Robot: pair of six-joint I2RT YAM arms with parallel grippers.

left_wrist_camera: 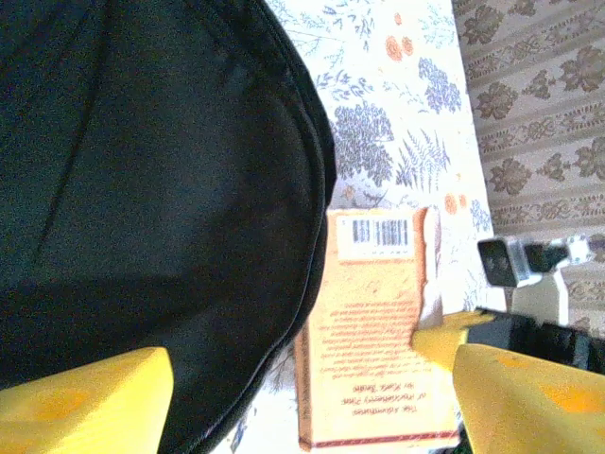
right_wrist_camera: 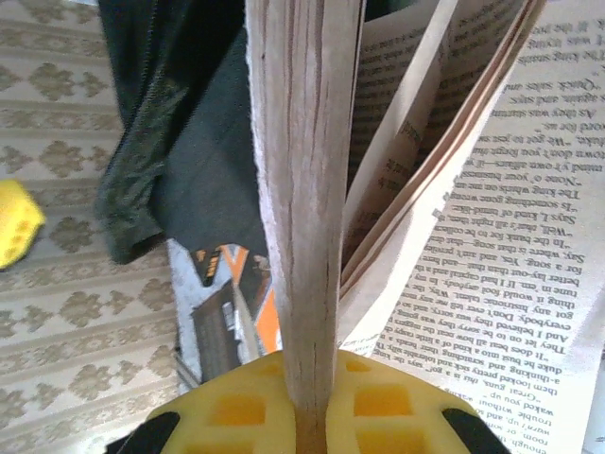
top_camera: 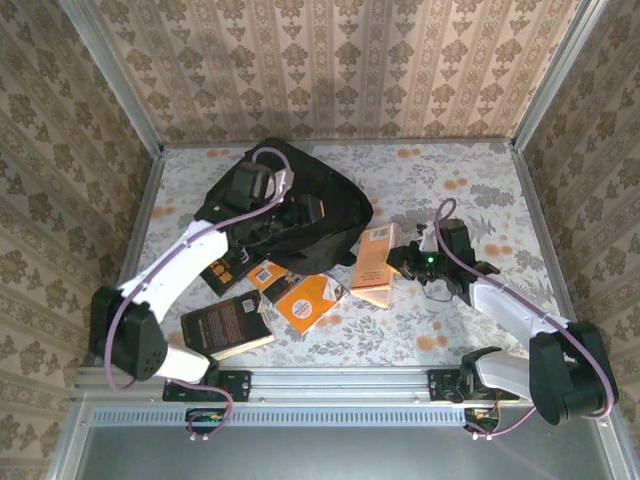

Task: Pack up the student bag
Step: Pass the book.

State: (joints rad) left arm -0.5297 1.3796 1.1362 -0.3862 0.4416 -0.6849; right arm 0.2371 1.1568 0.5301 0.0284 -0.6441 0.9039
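Observation:
The student bag [top_camera: 290,215] is a soft black backpack lying at the back left of the table; its dark fabric [left_wrist_camera: 142,170] spreads across the left wrist view. My left gripper [top_camera: 308,212] hovers over the bag's right side, open [left_wrist_camera: 312,383], nothing between its yellow fingers [left_wrist_camera: 85,397]. My right gripper [top_camera: 402,262] is shut on a tan paperback [top_camera: 375,265] beside the bag. In the right wrist view the pads [right_wrist_camera: 236,411] clamp the book's page block [right_wrist_camera: 302,189], and loose pages [right_wrist_camera: 492,236] fan out to the right. One right-gripper fingertip [left_wrist_camera: 440,340] touches the book's back cover [left_wrist_camera: 373,322].
Several other books lie near the front: an orange one [top_camera: 310,300], a black one [top_camera: 228,325], a dark one [top_camera: 222,272] by the bag's lower edge. Patterned walls and metal rails [top_camera: 150,200] close in the flowered table [top_camera: 480,190]. The right arm [top_camera: 510,310] crosses the right front.

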